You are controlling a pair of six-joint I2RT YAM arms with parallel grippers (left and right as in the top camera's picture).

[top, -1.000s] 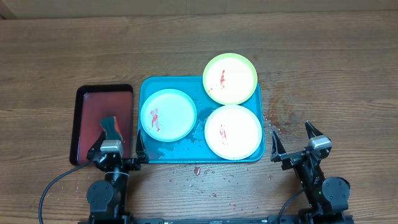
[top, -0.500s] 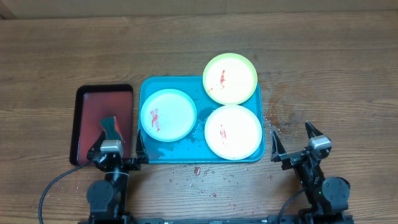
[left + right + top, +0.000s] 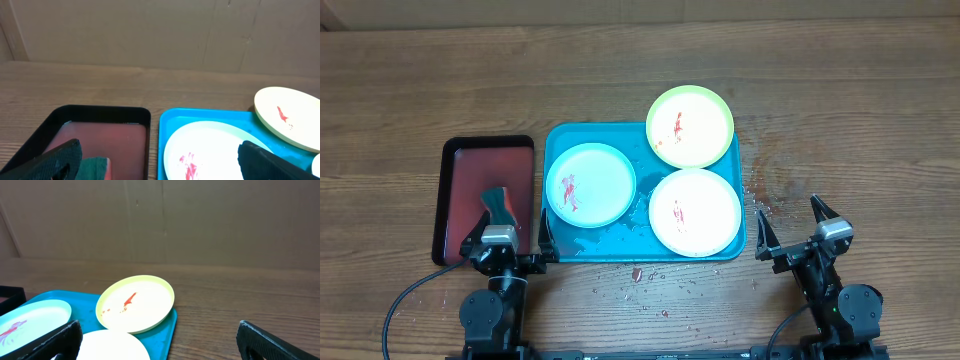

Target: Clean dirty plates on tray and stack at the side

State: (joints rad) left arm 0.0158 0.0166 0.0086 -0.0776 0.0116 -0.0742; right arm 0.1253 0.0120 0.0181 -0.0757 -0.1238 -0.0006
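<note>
Gaping wide and gripping nothing, the left gripper (image 3: 160, 161) and right gripper (image 3: 159, 341) sit by the table's (image 3: 860, 100) near edge, while the red-smeared blue plate (image 3: 591, 184), green plate (image 3: 690, 126) and cream plate (image 3: 695, 212) lie on the turquoise tray (image 3: 556, 136), the green one at its far right corner

We mount the overhead camera high above the table (image 3: 840, 90), looking straight down and far enough off to take in both trays. We set each wrist camera low and close, facing forward toward the back panel (image 3: 200, 220). The left one covers the dark red tray (image 3: 100, 109) and turquoise tray (image 3: 200, 116). Both wrist views share the green plate (image 3: 135, 302) and blue plate (image 3: 30, 317).
</note>
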